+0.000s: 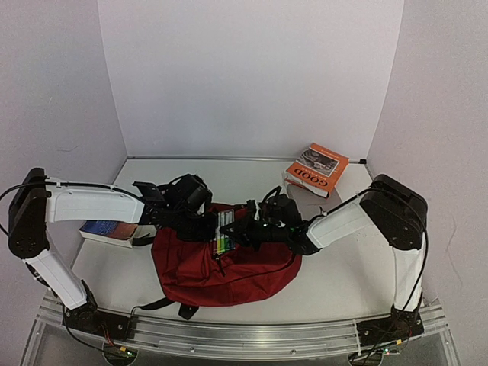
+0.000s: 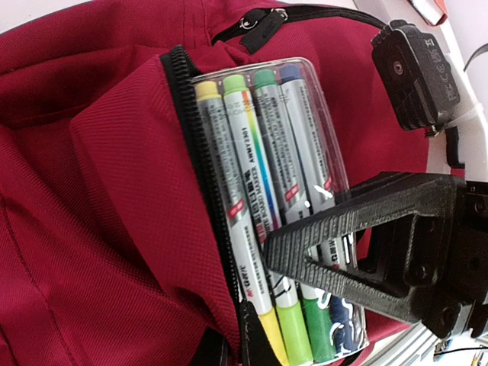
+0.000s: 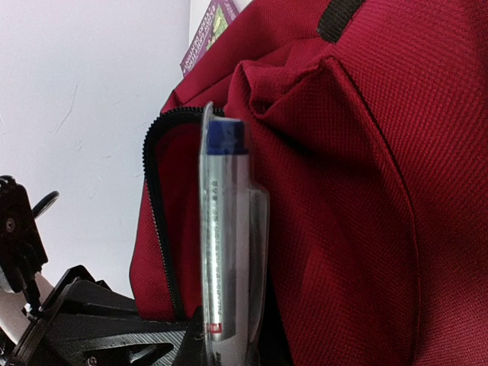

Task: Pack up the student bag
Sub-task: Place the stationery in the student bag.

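The student bag (image 1: 221,267) lies dark red in the middle of the table, with a front pocket unzipped. My left gripper (image 1: 206,223) is shut on the pocket's black zipper edge (image 2: 200,175), its fingertips (image 2: 245,335) pinching the fabric at the bottom of the left wrist view. A clear pack of coloured markers (image 2: 267,191) stands half inside that pocket opening. My right gripper (image 1: 238,233) is shut on the pack's outer end; its black ribbed finger (image 2: 358,244) lies across the markers. Edge-on in the right wrist view, the pack (image 3: 225,252) shows a blue-capped marker rising from my right gripper (image 3: 229,357).
An orange book (image 1: 316,166) lies at the back right near the wall. Another book (image 1: 108,230) lies at the left, under my left arm. White walls close in the table on three sides. A metal rail (image 1: 252,339) runs along the near edge.
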`<state>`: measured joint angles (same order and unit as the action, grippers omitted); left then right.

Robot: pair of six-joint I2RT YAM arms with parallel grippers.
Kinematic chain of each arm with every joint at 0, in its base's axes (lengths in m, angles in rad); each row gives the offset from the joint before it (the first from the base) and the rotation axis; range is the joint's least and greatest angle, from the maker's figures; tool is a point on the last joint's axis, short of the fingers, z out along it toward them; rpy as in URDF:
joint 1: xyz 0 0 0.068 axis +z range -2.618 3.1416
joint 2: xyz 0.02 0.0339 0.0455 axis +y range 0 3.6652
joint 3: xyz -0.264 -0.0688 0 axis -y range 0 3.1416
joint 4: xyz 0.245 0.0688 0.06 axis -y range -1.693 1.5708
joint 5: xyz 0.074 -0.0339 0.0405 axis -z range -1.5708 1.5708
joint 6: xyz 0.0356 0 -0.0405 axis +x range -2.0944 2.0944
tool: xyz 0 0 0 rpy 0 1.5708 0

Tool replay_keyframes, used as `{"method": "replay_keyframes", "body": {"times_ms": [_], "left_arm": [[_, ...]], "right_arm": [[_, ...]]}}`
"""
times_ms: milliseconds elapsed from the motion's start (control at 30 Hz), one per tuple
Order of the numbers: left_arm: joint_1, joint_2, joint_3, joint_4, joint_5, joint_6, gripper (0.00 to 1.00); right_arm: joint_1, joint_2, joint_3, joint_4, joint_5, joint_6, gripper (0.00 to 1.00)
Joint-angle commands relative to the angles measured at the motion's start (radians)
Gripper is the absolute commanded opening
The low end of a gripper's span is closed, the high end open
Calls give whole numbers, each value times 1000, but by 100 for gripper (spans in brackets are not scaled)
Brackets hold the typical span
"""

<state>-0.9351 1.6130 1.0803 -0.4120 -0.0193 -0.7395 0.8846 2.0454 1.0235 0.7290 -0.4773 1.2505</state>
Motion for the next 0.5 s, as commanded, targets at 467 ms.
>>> {"method": "replay_keyframes", "body": {"times_ms": [467], "left_arm": [[18,-100,77,-170,-251,-99,34]], "right_arm": [[65,34,36,57,-21,-10,0]]}}
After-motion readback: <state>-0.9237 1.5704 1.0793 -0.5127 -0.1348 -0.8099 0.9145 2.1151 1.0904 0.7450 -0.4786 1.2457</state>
